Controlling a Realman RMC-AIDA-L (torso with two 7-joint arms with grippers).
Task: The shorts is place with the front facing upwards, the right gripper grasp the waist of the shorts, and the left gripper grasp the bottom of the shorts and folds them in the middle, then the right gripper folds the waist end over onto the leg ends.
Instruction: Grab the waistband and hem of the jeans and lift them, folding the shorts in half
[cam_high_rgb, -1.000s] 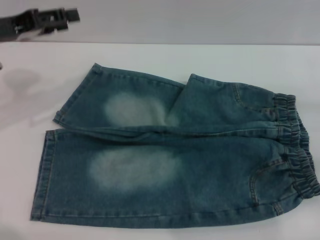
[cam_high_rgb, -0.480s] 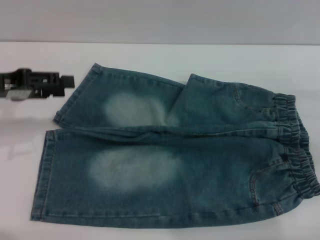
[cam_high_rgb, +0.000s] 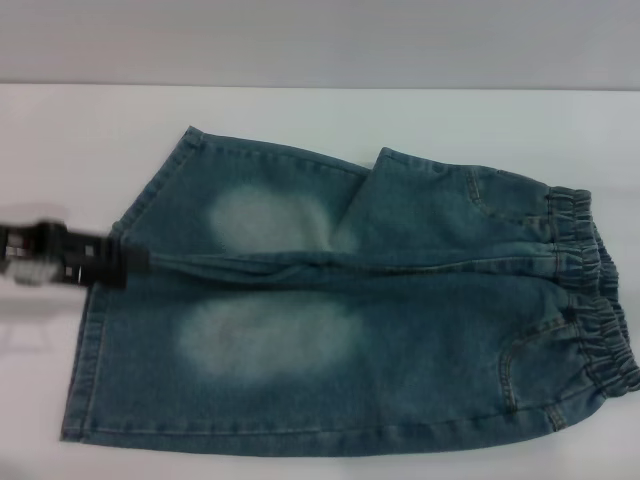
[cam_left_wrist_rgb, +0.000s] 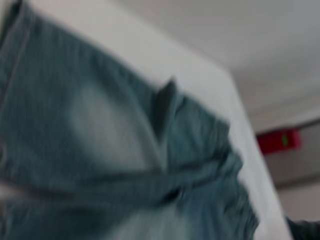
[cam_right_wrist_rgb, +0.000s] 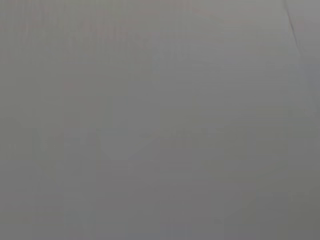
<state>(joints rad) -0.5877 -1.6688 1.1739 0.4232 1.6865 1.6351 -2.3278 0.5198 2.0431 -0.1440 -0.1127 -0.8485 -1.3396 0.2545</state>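
Note:
The blue denim shorts (cam_high_rgb: 400, 330) lie flat, front up, on the white table (cam_high_rgb: 60, 130). The ruffled waist of the shorts (cam_high_rgb: 592, 290) is at the right. The bottom of the shorts (cam_high_rgb: 85, 350), two straight hems, is at the left. My left gripper (cam_high_rgb: 135, 263) reaches in from the left edge. Its black tip is at the hems, where the two legs meet. The left wrist view looks along the shorts (cam_left_wrist_rgb: 100, 125) from close above. My right gripper is out of view, and its wrist view shows only a plain grey surface.
White table surface surrounds the shorts on the left and far sides. A grey wall (cam_high_rgb: 320, 40) stands behind the table. In the left wrist view a red object (cam_left_wrist_rgb: 278, 141) sits on the wall beyond the table's end.
The left gripper has come down from the far left corner of the table towards me and now sits at the leg hems. The shorts have not moved.

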